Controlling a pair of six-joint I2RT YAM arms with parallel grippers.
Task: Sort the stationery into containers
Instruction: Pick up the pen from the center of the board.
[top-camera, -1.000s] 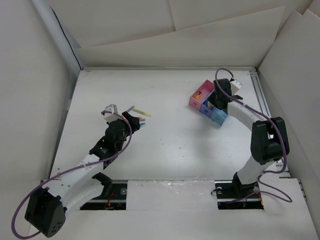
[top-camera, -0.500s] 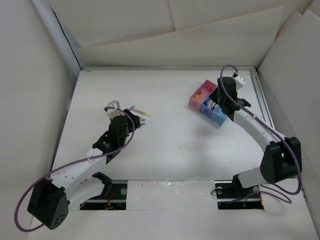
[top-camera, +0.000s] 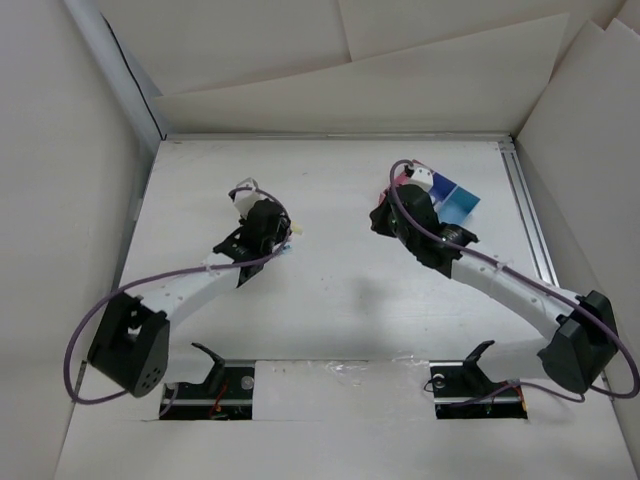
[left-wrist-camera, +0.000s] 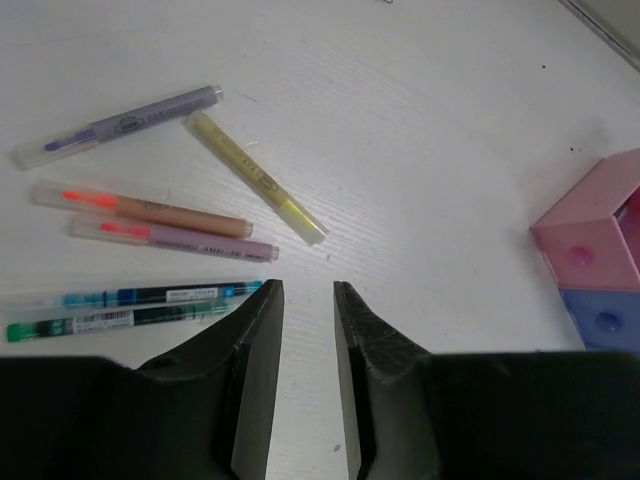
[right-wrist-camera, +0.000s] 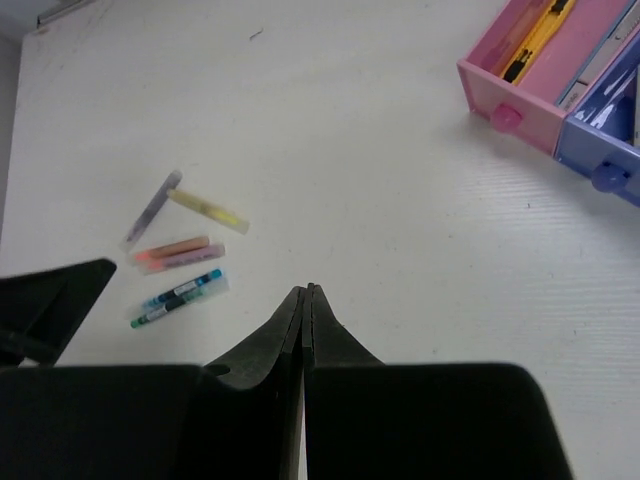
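Note:
Several pens lie in a loose group on the white table: purple (left-wrist-camera: 120, 125), yellow (left-wrist-camera: 255, 175), orange (left-wrist-camera: 140, 208), pink (left-wrist-camera: 175, 240), blue (left-wrist-camera: 160, 294) and green (left-wrist-camera: 110, 320). My left gripper (left-wrist-camera: 307, 290) hovers just right of the blue and green pens, its jaws a narrow gap apart over bare table. The right gripper (right-wrist-camera: 307, 290) is shut on nothing, between the pens (right-wrist-camera: 180, 250) and the containers. The pink container (right-wrist-camera: 540, 80) holds a yellow-black piece (right-wrist-camera: 535, 40). The purple-blue container (right-wrist-camera: 610, 120) adjoins it, and the light blue one (top-camera: 460, 205) shows from above.
White walls enclose the table on the left, far and right sides. A metal rail (top-camera: 530, 220) runs along the right edge. In the top view the right arm (top-camera: 500, 275) hides most of the pink and purple-blue boxes. The left gripper's tip (right-wrist-camera: 50, 300) shows in the right wrist view.
The right arm has swung left, away from the containers toward the table's middle, and its jaws have shut. The left arm has reached farther up over the pens and its jaws have narrowed.

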